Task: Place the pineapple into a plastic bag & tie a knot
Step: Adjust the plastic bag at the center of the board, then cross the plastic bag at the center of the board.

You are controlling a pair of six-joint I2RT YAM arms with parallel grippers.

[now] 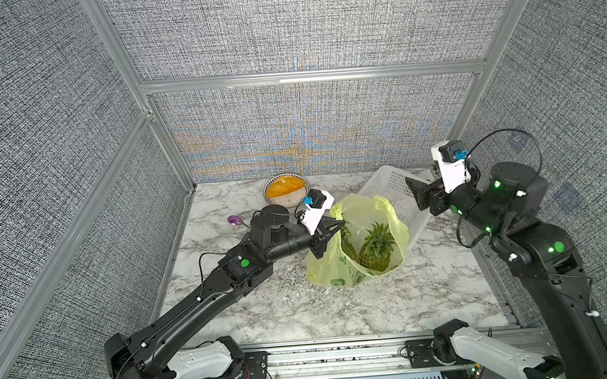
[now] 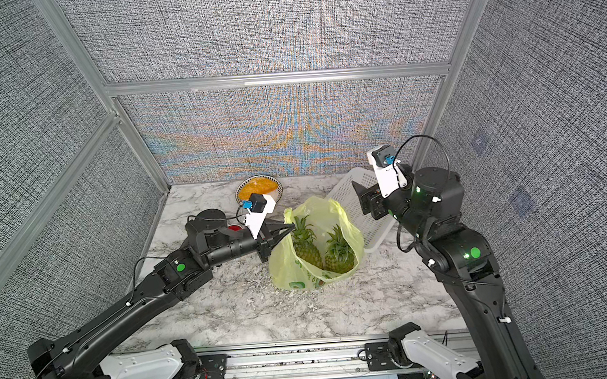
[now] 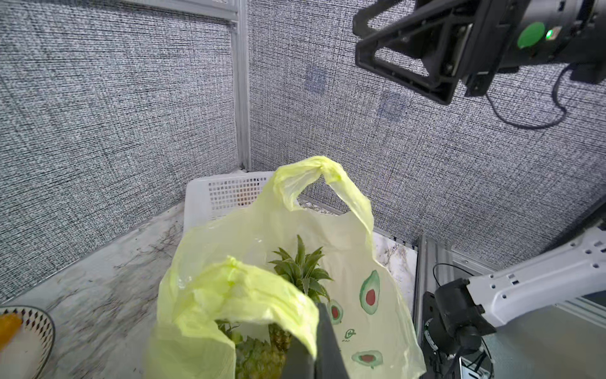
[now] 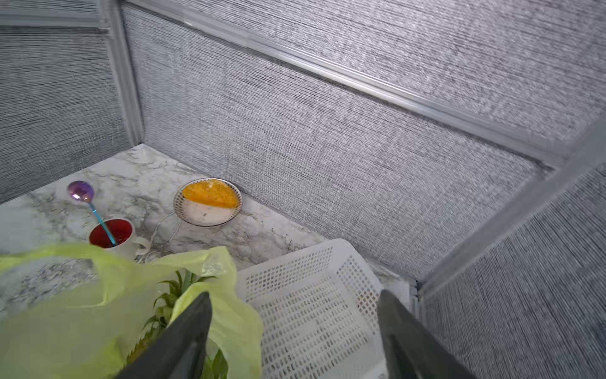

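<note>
Marble tabletop; avocado-print plastic bag

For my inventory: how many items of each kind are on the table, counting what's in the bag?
pineapples: 2
plastic bag: 1
basket: 1
bowl: 1
mug: 1
spoon: 1
orange food piece: 1
Total: 8

We are in a robotics lab cell. Grey woven panels in an aluminium frame wall in three sides of a marble-patterned desk. A left arm and a right arm stand on a metal rail along its near edge.
</note>
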